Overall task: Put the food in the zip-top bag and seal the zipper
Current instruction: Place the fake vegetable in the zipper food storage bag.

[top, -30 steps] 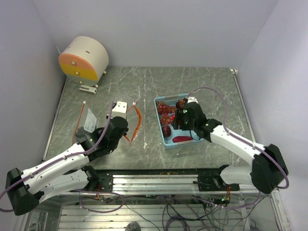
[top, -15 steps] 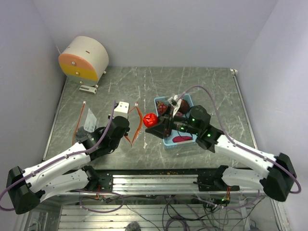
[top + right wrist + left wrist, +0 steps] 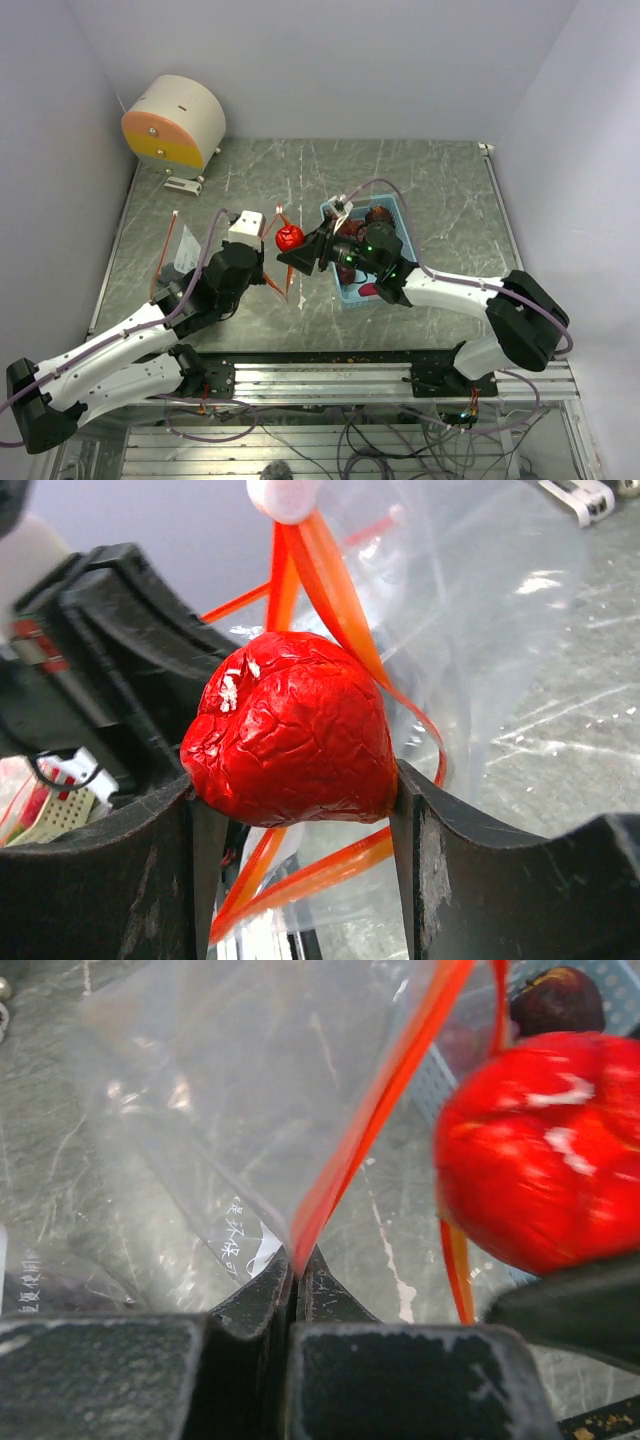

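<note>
Right wrist: right jaws clamp red fruit (image 3: 290,730), seemingly touching zipper (image 3: 335,590) that left jaws pinch.

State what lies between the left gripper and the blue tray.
The red fruit, clamped in the right gripper, and the orange zipper; the left wrist view shows both.

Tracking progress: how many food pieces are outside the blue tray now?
1: a red fruit in the right gripper, at the mouth of the zip-top bag. None seen inside it, though part is hidden.
</note>
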You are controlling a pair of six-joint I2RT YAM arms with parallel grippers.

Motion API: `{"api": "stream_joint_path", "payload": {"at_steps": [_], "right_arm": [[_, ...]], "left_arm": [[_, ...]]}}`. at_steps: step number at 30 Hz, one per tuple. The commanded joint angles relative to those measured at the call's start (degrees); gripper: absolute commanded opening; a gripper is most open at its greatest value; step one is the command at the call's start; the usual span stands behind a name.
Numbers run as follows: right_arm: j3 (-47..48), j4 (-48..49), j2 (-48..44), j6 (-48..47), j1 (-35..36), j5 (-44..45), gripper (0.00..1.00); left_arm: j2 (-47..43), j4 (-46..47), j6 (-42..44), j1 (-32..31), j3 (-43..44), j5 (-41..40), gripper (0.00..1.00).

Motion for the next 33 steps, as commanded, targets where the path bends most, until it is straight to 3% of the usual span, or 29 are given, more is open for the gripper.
{"api": "stream_joint_path", "payload": {"at_steps": [1,8,13,17,20,29,33], "right_arm": [[2.6,2.3,3.1,1.8,0.7,6.0,0.12],[10.3,-19.0,4.7,-5.3,4.9,23.5,0.29],[17.3,-31.3,6.3,-10.3,8.3,35.1,0.58],[18.9,-36.3,5.7,-12.7,8.7,36.5,0.70],[18.6,-38.5,3.4,-14.3,8.8,35.8,0.98],[14.3,-42.0,-9.3,-20.6,8.9,20.3,1.00],[11.7,-47.0,-16.4,-19.6,8.8,22.9,1.00]], "left_arm": [[-1.4,3.7,-1.7,0.3,0.7,4.7,0.07],[-1.6,6.4,-2.4,0.3,0.3,8.7,0.07],[-1.1,7.4,-2.6,0.3,0.1,9.8,0.07],[-0.9,7.7,-2.6,0.3,-0.1,9.5,0.07],[-0.6,7.1,-2.4,0.3,0.0,8.6,0.07],[0.3,6.7,-2.1,0.3,-0.5,5.3,0.07],[1.4,6.8,-2.4,0.3,-0.7,5.1,0.07]]}}
